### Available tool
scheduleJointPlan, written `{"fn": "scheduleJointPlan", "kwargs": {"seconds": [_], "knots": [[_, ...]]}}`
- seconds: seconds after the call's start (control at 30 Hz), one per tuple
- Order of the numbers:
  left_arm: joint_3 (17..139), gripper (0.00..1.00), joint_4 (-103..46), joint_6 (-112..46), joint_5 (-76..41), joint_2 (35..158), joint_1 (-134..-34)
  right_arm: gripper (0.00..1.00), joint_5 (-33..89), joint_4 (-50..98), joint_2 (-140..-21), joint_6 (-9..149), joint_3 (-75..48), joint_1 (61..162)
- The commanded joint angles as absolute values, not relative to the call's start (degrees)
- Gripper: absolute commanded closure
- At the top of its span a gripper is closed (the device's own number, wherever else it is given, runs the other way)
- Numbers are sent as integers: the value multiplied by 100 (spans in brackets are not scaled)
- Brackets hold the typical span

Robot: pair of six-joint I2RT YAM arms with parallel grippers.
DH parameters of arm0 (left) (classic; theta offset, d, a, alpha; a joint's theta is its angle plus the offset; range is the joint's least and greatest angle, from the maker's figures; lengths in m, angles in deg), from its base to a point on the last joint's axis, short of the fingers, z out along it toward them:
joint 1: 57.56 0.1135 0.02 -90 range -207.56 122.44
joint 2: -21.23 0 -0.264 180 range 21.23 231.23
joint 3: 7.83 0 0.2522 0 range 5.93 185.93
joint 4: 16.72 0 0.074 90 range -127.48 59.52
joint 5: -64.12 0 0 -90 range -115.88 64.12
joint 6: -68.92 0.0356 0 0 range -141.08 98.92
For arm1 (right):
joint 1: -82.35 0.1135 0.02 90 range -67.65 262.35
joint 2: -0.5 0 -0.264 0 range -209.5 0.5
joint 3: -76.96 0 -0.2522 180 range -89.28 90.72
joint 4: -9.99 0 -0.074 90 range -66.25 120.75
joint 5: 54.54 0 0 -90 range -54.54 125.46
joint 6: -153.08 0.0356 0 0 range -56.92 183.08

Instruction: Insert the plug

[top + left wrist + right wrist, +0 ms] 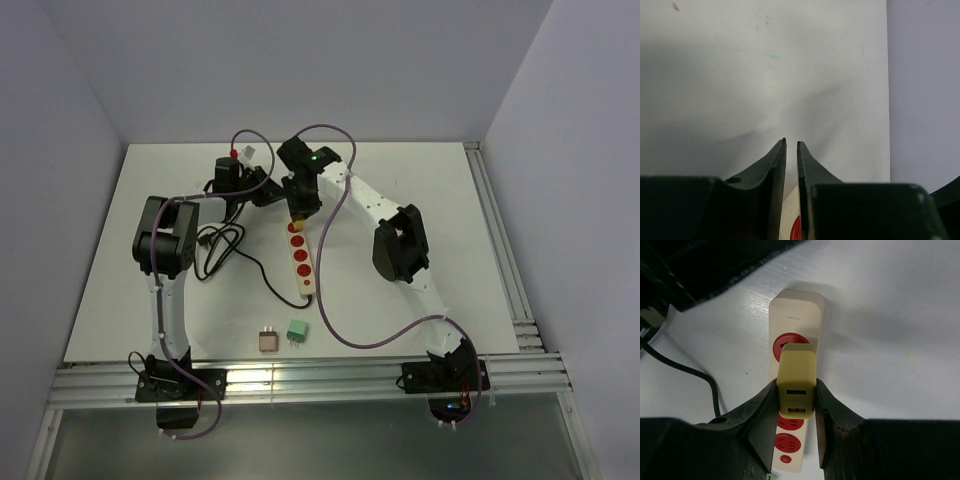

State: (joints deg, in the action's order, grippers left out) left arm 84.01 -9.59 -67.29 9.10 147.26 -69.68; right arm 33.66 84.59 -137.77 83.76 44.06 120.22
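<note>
Tan adapter [267,340] and green adapter [297,332] lying nearer than power strip [302,268], untouched. Strip's long axis running near-to-far on counter [440,190]. At strip's far-end socket [790,339], right pincer [796,384] clamping yellow plug [796,367] by its sides, directly over socket. Prongs hidden, possibly partly seated. Coming move turning on straight downward press. Left pincer [791,146] hovering left of strip's far end, almost closed, gripping nothing.

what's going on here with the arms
The right end effector grips a yellow USB charger, holding it at the end socket of the beige power strip. The left end effector is nearly closed and empty over the table. A tan adapter and a green adapter lie near the front edge.
</note>
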Motion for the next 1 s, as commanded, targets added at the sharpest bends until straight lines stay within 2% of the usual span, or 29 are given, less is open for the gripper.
{"fn": "scheduleJointPlan", "kwargs": {"seconds": [0.0, 0.3, 0.43, 0.63, 0.87, 0.97], "knots": [[8574, 80, -771, -6678, 1367, 14919, -7162, 100, 3309, 8009, -14337, 8443, 4203, 12041], [7995, 84, -903, -6511, 1279, 14928, -7531, 100, 3695, 7965, -14328, 8575, 4036, 12041], [7458, 86, -413, -6739, 1341, 14867, -7593, 100, 3774, 7992, -14443, 8689, 4063, 12041], [6992, 87, -332, -6687, 1227, 14621, -7593, 100, 4238, 7544, -14171, 8892, 3298, 12059], [6895, 88, -174, -6792, 1271, 14559, -7593, 100, 4862, 7711, -14223, 8892, 3210, 12304], [6842, 88, -121, -6810, 1297, 14542, -7593, 100, 4918, 8176, -14416, 9032, 3543, 12287]]}}
